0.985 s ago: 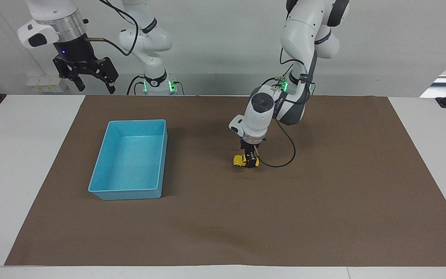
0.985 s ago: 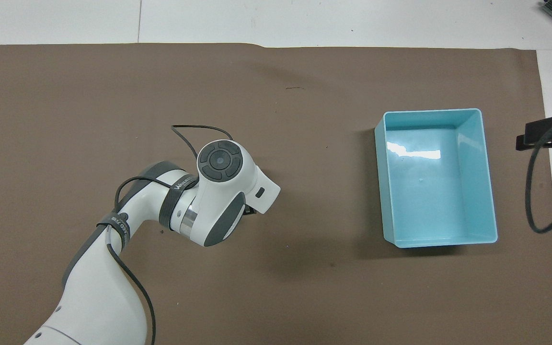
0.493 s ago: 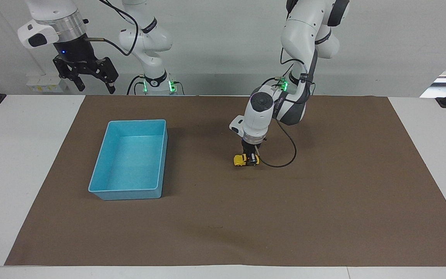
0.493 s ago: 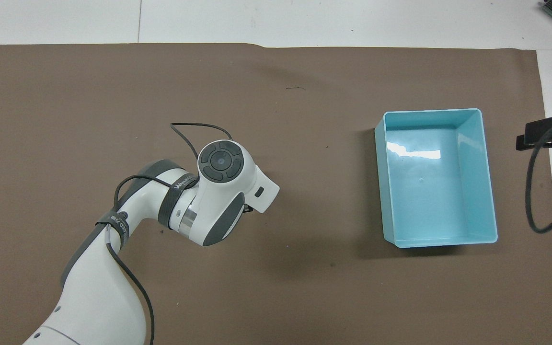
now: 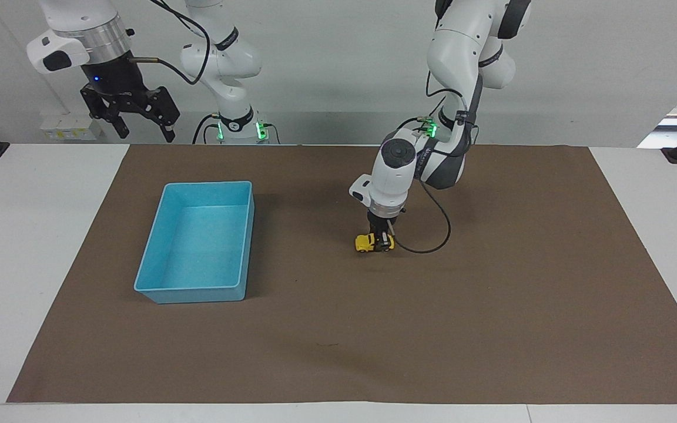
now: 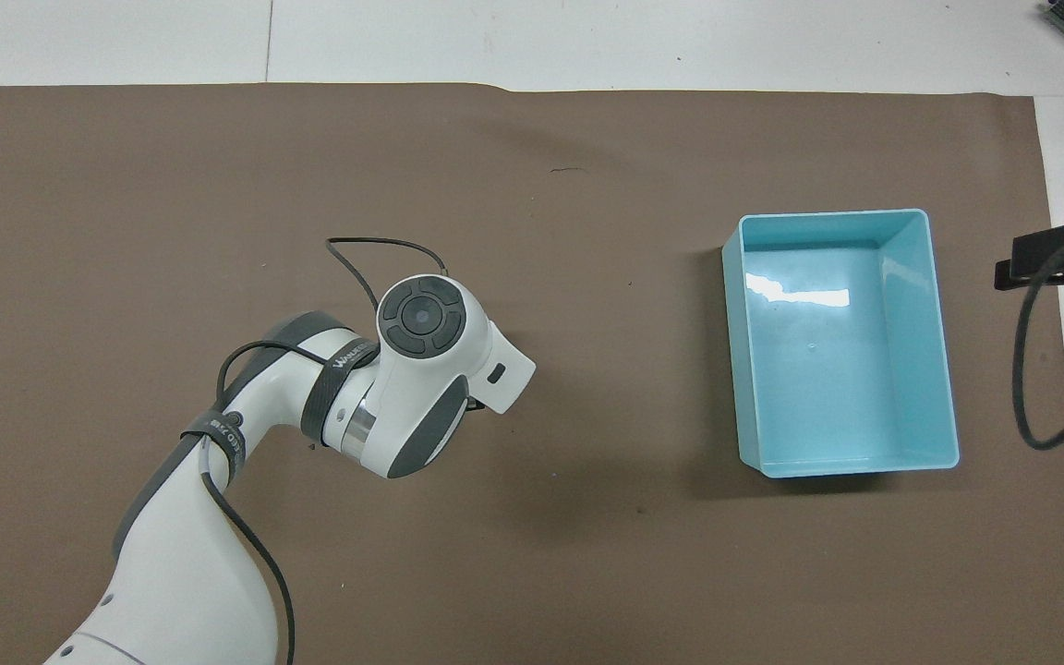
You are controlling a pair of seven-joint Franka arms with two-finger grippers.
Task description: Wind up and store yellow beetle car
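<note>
The yellow beetle car (image 5: 367, 242) stands on the brown mat near the table's middle, a tiny yellow toy with black wheels. My left gripper (image 5: 383, 241) points straight down onto it and is shut on the end of the car that faces the left arm's side. In the overhead view the left arm's wrist (image 6: 421, 369) covers the car and the fingers. My right gripper (image 5: 141, 123) hangs open high above the table's edge at the right arm's end, holding nothing; only a dark edge of it (image 6: 1054, 259) shows in the overhead view.
A light-blue tray (image 5: 150, 267) stands empty on the brown mat (image 5: 491, 329) toward the right arm's end, a good way from the car. A black cable (image 5: 441, 232) loops from the left wrist just above the mat.
The left gripper's fingers closed onto the yellow beetle car, and the wrist shifted slightly toward the robots with the car. The right arm has not moved.
</note>
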